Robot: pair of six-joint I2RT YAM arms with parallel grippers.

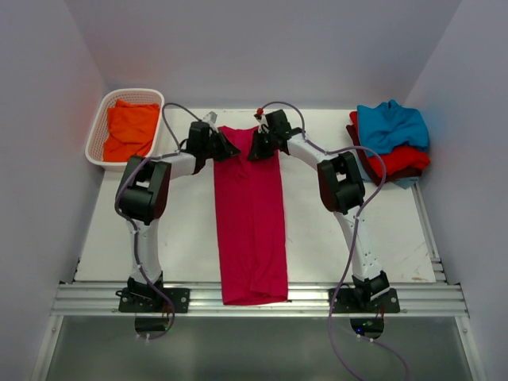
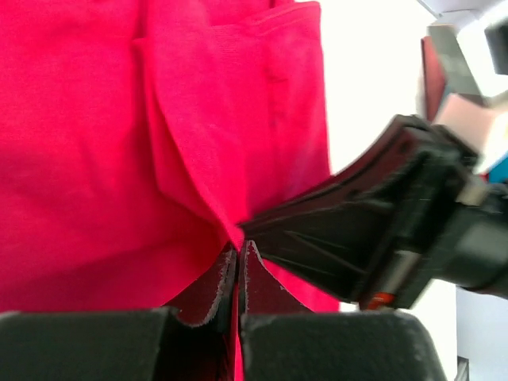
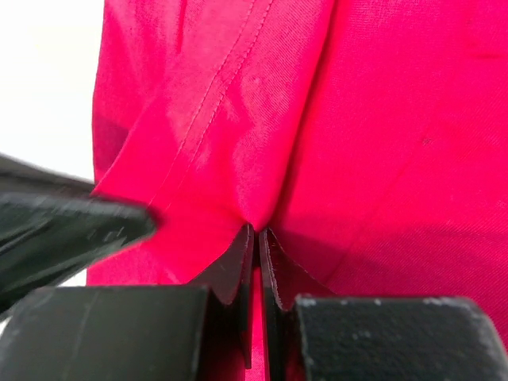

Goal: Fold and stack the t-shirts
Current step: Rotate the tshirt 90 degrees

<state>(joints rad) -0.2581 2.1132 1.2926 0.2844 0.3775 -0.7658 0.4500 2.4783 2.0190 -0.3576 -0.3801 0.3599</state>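
Overhead: a long crimson-pink cloth t-shirt [image 1: 250, 222], folded to a narrow strip, lies down the middle of the white desk [image 1: 175, 238], its near end lying over the metal front rail [image 1: 95, 300]. The left gripper [image 1: 225, 149] and right gripper [image 1: 255, 149] meet its far edge. Only the wrist views show the grip: both sets of jaws are clenched on pinched fabric ridges. The right wrist view shows a stitched hem.

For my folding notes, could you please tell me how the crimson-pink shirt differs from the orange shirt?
The crimson-pink shirt lies stretched in a long narrow strip on the table; the orange shirt sits bunched in the white basket. The left gripper and right gripper are shut on the crimson-pink shirt; nothing holds the orange shirt. Both are plain cloth.
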